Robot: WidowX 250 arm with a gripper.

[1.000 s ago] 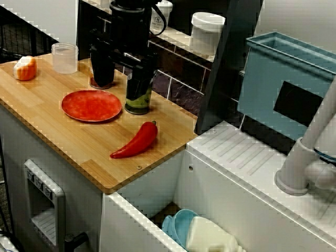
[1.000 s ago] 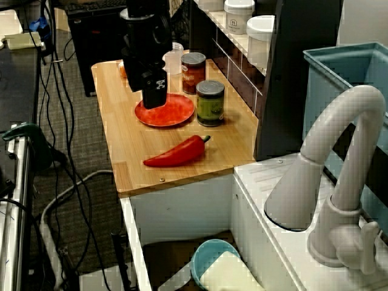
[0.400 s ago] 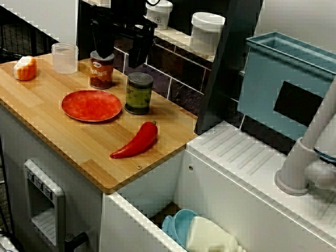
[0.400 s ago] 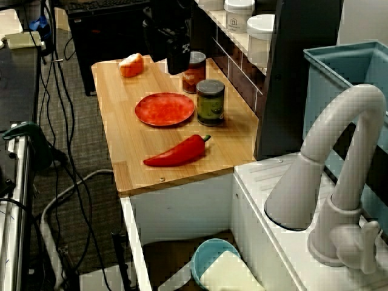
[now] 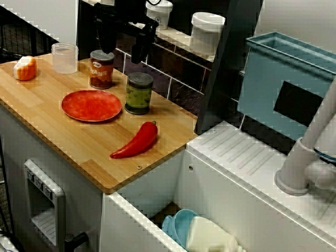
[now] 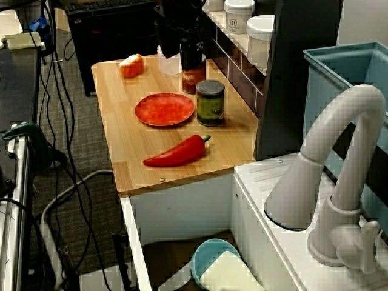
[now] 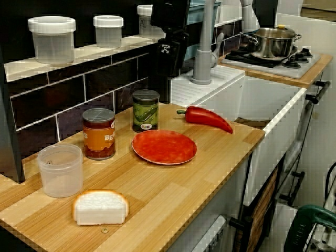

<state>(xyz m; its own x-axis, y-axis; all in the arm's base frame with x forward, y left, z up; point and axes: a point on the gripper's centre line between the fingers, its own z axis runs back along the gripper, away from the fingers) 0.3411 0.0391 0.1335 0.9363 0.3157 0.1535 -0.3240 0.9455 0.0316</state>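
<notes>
1. Metal green can [image 5: 138,93] and red can [image 5: 101,68] stand just behind plate [image 5: 91,105].
2. Gripper [image 5: 122,52] hovers above both, jaws spread, empty.
3. Cans seem stiff, smooth, fairly heavy; grip sides mid-height.

In the view from the tap end, my gripper [image 6: 180,53] covers the top of the orange can [image 6: 193,82] and most of the clear cup [image 6: 171,65] at its 10 o'clock; my arm [image 6: 182,12] runs off the top edge.
</notes>
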